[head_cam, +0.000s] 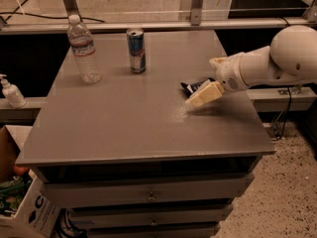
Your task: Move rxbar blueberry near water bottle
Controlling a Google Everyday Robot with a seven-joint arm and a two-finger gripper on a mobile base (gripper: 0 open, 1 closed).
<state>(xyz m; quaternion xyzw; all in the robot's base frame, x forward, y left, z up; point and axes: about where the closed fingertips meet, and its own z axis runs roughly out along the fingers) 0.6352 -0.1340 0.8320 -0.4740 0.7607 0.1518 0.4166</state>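
Observation:
The rxbar blueberry (194, 87), a dark flat wrapper, lies on the right part of the grey table (124, 123), partly hidden behind my gripper. My gripper (204, 94), with cream-coloured fingers, is right at the bar's near side, low over the table. The arm reaches in from the right. The water bottle (83, 50), clear with a white cap and a pale label, stands upright at the table's far left, far from the bar.
A blue-and-silver drink can (135, 50) stands upright between the bottle and the bar, toward the back. A white pump bottle (12, 91) sits on a low ledge at left. A cardboard box (22, 207) stands on the floor at lower left.

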